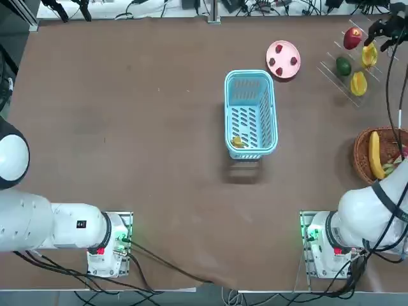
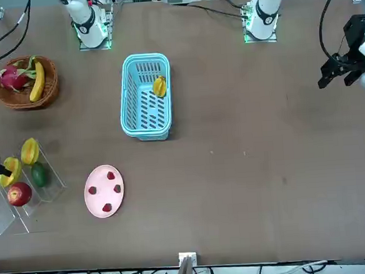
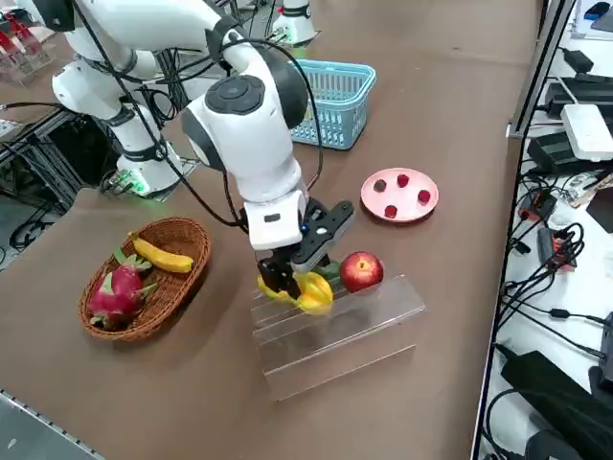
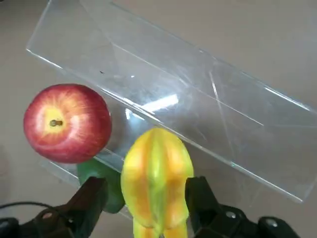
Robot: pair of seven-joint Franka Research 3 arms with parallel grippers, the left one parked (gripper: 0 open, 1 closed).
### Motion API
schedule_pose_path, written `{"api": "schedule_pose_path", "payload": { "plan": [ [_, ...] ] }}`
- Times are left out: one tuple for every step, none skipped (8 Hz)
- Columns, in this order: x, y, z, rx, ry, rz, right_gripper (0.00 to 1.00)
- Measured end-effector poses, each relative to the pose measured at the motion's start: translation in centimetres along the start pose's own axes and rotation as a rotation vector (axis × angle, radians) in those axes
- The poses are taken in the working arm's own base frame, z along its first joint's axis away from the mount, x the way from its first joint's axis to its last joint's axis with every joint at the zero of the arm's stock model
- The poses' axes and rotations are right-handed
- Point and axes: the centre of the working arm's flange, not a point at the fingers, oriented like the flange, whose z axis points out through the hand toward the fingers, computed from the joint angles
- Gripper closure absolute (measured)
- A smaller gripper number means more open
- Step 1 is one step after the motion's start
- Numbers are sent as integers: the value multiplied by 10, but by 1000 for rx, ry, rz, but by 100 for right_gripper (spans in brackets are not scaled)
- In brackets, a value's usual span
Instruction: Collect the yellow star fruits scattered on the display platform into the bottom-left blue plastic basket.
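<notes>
Yellow star fruit (image 4: pixel 156 183) – open pincer (image 4: pixel 148 198) astride

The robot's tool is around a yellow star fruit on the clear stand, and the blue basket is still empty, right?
Not quite. The light blue slotted plastic basket is not empty: the top view shows one ridged yellow star fruit already lying inside. The rest is right: the right tool stands open around another yellow star fruit on the clear acrylic display stand.

Bright, even overhead light; soft shadows, glare on the clear display platform (image 4: pixel 163 104).
</notes>
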Motion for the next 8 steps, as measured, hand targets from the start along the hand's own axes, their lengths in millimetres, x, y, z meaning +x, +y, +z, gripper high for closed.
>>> {"api": "schedule_pose_path", "payload": {
  "plan": [
    [0, 0, 2, 0, -2, 0, 4],
    [0, 0, 5, 0, -5, 1, 4],
    [0, 1, 9, -1, -7, 1, 4],
    [0, 2, 13, -2, -7, 3, 4],
    [0, 3, 16, -4, -3, 5, 4],
    [0, 4, 16, -5, -2, 6, 6],
    [0, 4, 16, -5, -1, 14, 8],
    [0, 3, 16, -4, -1, 37, 16]
  ]
}}
